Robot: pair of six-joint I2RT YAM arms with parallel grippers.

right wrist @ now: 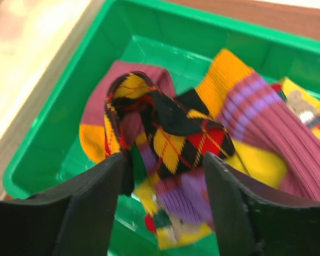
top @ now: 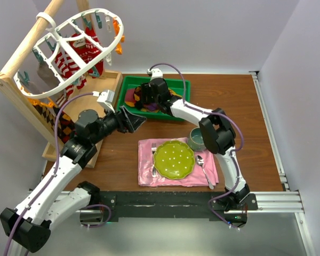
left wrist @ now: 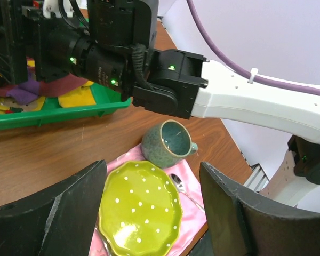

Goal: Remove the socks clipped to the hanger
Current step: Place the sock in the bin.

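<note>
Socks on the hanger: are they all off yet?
Partly done. Some socks, like the argyle sock, already lie in the green tray, with the right fingers open above them. The left fingers are open and empty. The red-and-white striped socks still hang clipped on the hanger.

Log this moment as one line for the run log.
left gripper open, empty | right gripper open over argyle sock in green tray | striped socks clipped on hanger
</note>
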